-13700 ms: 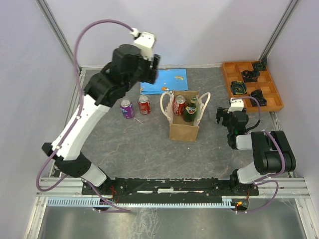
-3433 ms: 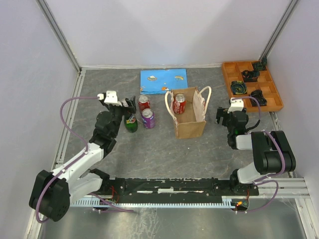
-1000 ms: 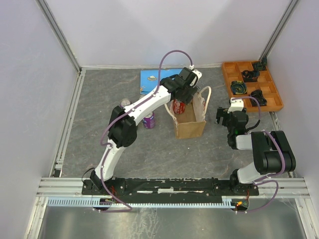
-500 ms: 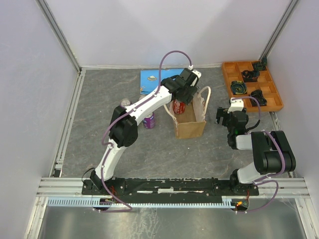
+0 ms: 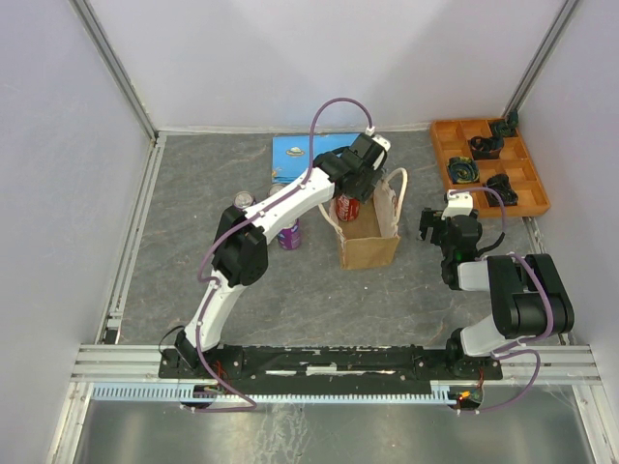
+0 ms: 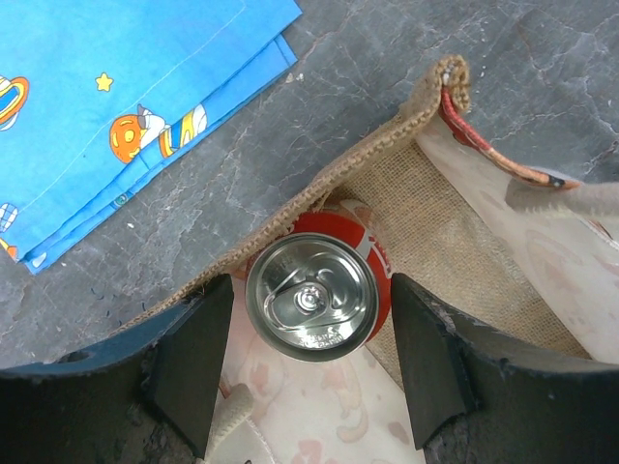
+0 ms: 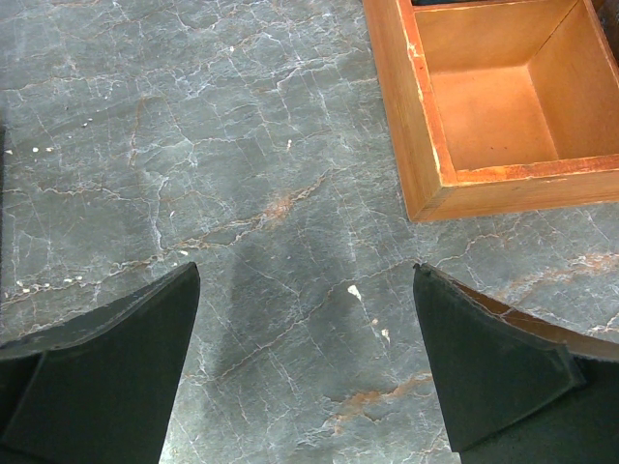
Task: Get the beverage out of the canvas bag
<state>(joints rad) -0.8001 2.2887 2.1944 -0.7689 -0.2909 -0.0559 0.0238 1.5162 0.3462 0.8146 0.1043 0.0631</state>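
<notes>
The tan canvas bag [image 5: 370, 244] stands mid-table with its cream handles [image 5: 398, 184] up. One red soda can [image 5: 346, 207] stands inside it at the back left corner. My left gripper [image 5: 355, 186] hangs over the bag mouth. In the left wrist view the left gripper [image 6: 311, 365] is open, its fingers [image 6: 193, 360] on either side of the red can's silver top [image 6: 311, 298], close to it with a small gap. The bag's woven rim [image 6: 387, 155] shows behind the can. My right gripper [image 5: 440, 228] is open and empty above the bare table [image 7: 290, 193].
A purple can [image 5: 288, 234] and another can [image 5: 242, 200] stand left of the bag, partly behind my left arm. A blue printed cloth [image 5: 308, 155] lies behind the bag. An orange compartment tray [image 5: 488, 164] with dark parts sits at the back right, its corner [image 7: 484, 106] near my right gripper.
The green bottle, earlier in the bag, now is out of it. My left arm swung from the cans back over the bag and settled slightly closer round the red can.
</notes>
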